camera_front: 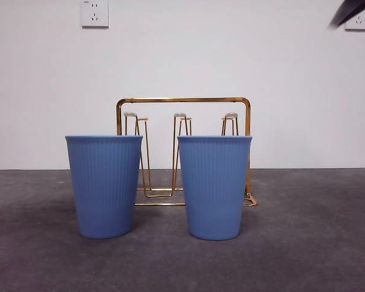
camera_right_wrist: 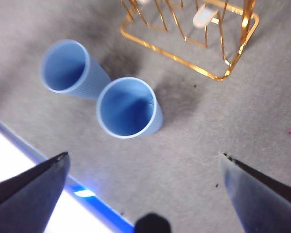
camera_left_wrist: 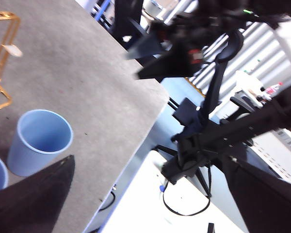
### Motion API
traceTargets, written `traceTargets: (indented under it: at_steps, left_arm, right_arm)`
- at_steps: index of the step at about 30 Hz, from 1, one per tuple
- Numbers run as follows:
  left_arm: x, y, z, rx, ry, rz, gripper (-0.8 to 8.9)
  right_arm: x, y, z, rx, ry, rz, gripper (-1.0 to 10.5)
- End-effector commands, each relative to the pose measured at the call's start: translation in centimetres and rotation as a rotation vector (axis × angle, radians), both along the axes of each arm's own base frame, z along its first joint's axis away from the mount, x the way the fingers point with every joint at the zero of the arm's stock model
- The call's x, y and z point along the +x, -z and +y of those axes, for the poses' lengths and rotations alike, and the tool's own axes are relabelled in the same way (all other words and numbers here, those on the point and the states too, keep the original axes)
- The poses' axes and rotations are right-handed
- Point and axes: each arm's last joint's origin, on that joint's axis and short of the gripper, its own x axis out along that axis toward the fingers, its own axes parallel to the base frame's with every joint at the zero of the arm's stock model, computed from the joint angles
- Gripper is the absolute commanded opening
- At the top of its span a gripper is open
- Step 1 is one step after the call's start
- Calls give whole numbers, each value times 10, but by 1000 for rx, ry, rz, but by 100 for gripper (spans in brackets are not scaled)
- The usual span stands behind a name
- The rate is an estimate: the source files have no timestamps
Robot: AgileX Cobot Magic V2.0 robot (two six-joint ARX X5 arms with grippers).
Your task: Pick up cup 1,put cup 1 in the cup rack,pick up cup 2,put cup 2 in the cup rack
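Two blue ribbed cups stand upright and empty side by side, the left cup point(camera_front: 104, 185) and the right cup point(camera_front: 214, 185); nothing shows which is cup 1 or cup 2. The gold wire cup rack point(camera_front: 182, 152) stands just behind them with nothing on it. In the right wrist view my right gripper point(camera_right_wrist: 143, 155) hangs open high above the table, short of both cups point(camera_right_wrist: 128, 107) point(camera_right_wrist: 68, 68) and the rack point(camera_right_wrist: 194, 39). My left gripper point(camera_left_wrist: 150, 160) is open off to the side, with both cups point(camera_left_wrist: 39, 141) and the rack point(camera_left_wrist: 0, 48) at a distance.
One arm's black tip point(camera_front: 353, 11) shows at the top right corner of the front view. The table's edge point(camera_left_wrist: 136, 145) runs close in front of the cups on the near side. The other arm's gripper point(camera_left_wrist: 160, 53) hangs blurred above that edge.
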Motion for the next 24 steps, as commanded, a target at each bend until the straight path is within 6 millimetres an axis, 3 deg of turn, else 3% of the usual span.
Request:
traceTargets:
  at_steps: [1,7,13,17,22,24]
  left_arm:
    - [2,-1,-3,-12,24,-1,751]
    - [2,-3,-5,-20,34,-10,751]
    - [3,-5,-6,-31,30,-24,751]
    - [4,-5,-6,-31,24,-32,751]
    - [4,-5,-6,-31,24,-32,751]
    - [4,-5,-6,-32,23,-30,751]
  right_arm:
    - [20,16,22,-73,4,49,535]
    - [55,58,61,-146,-10,121,532]
    - [77,95,76,-229,16,180,523]
    - [84,110,82,-253,13,213,355]
    - [89,127,87,-280,5,253,333]
    - [91,133,89,-289,2,269,260]
